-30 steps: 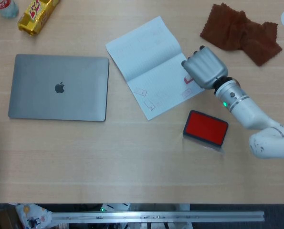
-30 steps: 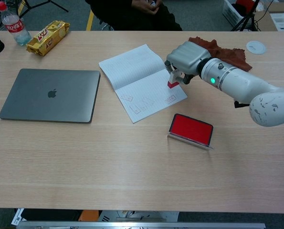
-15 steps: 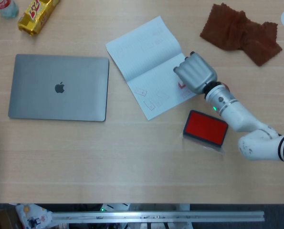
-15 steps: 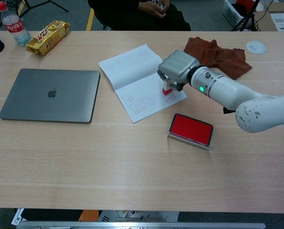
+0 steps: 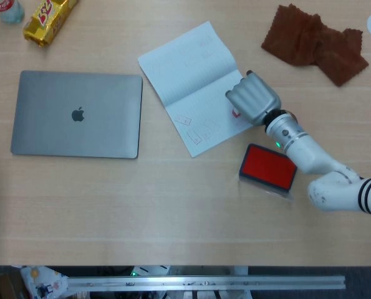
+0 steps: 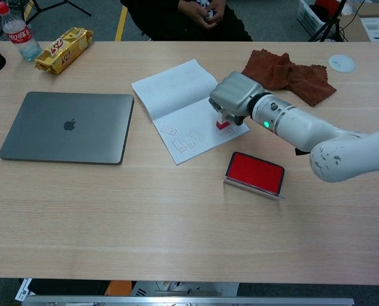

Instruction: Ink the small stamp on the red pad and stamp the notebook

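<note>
Chest view: our right hand (image 6: 235, 97), fingers grasping the stamp (image 6: 223, 122), has lowered it onto the notebook (image 6: 188, 108); imprint likely underway.

From above, the grey right hand (image 5: 252, 98) covers nearly all of the small red-based stamp (image 5: 236, 113); only a red sliver shows at the hand's lower edge. In the chest view the hand (image 6: 234, 97) hides the stamp's (image 6: 223, 123) upper part and the fingers around it. The faint red marks on the open white notebook (image 5: 188, 86) are too small to read. The clear plastic bottle (image 5: 4, 9) is cut off by the top edge.
</note>
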Motion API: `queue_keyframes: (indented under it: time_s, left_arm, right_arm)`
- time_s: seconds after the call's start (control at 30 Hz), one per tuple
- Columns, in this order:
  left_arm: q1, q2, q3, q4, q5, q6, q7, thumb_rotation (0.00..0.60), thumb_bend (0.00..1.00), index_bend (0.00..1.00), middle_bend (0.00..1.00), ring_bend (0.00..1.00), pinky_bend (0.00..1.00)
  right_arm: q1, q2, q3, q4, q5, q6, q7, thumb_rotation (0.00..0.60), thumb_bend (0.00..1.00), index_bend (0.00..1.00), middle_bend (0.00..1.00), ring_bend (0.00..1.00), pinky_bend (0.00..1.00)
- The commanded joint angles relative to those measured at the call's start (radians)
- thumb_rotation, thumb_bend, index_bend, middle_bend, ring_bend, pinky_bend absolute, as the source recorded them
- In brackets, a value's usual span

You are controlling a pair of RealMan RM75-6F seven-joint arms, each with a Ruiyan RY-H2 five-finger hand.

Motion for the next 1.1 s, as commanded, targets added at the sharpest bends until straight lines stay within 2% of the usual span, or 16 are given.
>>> queue_keyframes:
  time_s: [0.03,0.87,1.1]
  left_arm:
    - [0.001,0.0,0.0,0.001,0.0,0.0,-0.001,0.6,0.27,0.21,0.23,0.27,0.26]
    - [0.001,-0.001,0.002,0.002,-0.006,-0.009,0.003,0.6,0.27,0.19,0.23,0.27,0.26]
    - [0.001,0.002,0.003,-0.001,-0.007,-0.009,0.0,0.6,0.27,0.18,0.23,0.27,0.26]
  right_arm:
    - [0.0,-0.004,0.001,0.004,-0.001,-0.001,-0.002,0.6,0.49,0.99,0.79,0.53,0.42]
    - [-0.008,-0.029,0.004,0.045,-0.015,-0.015,0.014,0.6,0.49,1.0,0.8,0.54,0.43]
    - [-0.013,-0.012,0.013,0.019,-0.027,-0.005,0.032,0.6,0.49,1.0,0.8,0.54,0.43]
